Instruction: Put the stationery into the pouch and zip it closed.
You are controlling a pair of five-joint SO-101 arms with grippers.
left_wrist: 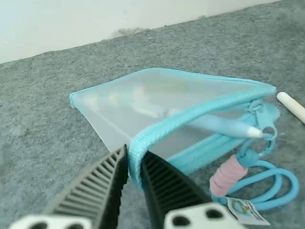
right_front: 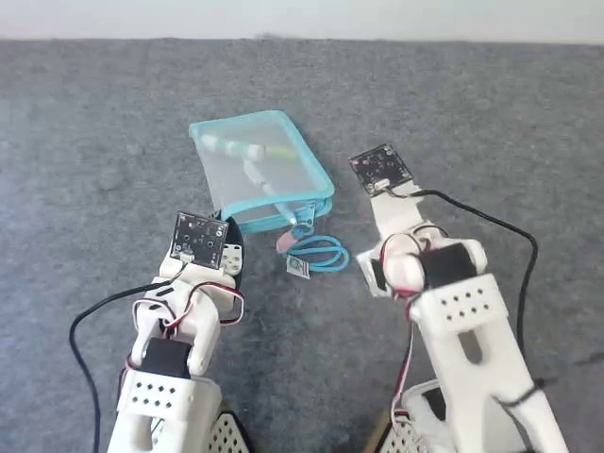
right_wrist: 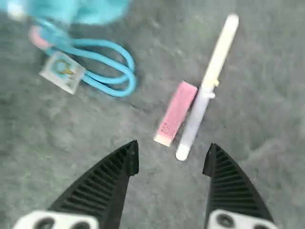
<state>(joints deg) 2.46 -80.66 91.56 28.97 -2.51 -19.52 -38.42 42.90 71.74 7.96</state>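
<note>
The pouch point(right_front: 260, 175) is lying flat on the table point(right_front: 104, 123), just ahead of the two arms, with its zip open along the near edge. The left hand point(left_wrist: 134, 160) is clenching the teal zip edge at the pouch's near corner, jaws closed on the fabric. Inside the pouch a pale pen point(left_wrist: 224, 125) is lying with its tip poking out of the mouth beside the zip pull point(left_wrist: 267, 128). A blue cord loop point(left_wrist: 267, 188) with a pink bead point(left_wrist: 225, 175) and a small tag point(left_wrist: 244, 210) is trailing from the pull onto the table.

The right hand point(right_wrist: 172, 151) is hovering released, jaws spread wide, over a pink eraser point(right_wrist: 176, 113) and a second pen point(right_wrist: 208, 88). These two are lying side by side and touching on the table, near the cord loop and outside the pouch.

Assessment: both loose items are looking light and rigid. The pen is probably smooth and liable to roll or slip, so it is best taken across the middle of its barrel. The eraser is likely grippier and suits a pinch across its narrow sides. Because they are touching, closing on one may be nudging the other. The pouch is soft and will be sagging unless its edge is held.
</note>
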